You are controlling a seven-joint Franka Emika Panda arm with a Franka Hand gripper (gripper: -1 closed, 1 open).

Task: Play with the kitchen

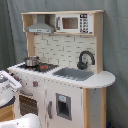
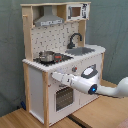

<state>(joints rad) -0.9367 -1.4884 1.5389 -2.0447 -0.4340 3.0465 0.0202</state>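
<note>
Claw (image 2: pixel 54 76) seemingly against kitchen (image 2: pixel 37 85) front.

kitchen (image 1: pixel 65 75) (image 2: pixel 60 60) white, light wood, upright; oven door shut; pot on stovetop

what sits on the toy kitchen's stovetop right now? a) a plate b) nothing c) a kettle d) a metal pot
d, since in both exterior views a small shiny metal pot stands on the black stovetop of the kitchen, beside the grey sink with its black faucet.
</note>
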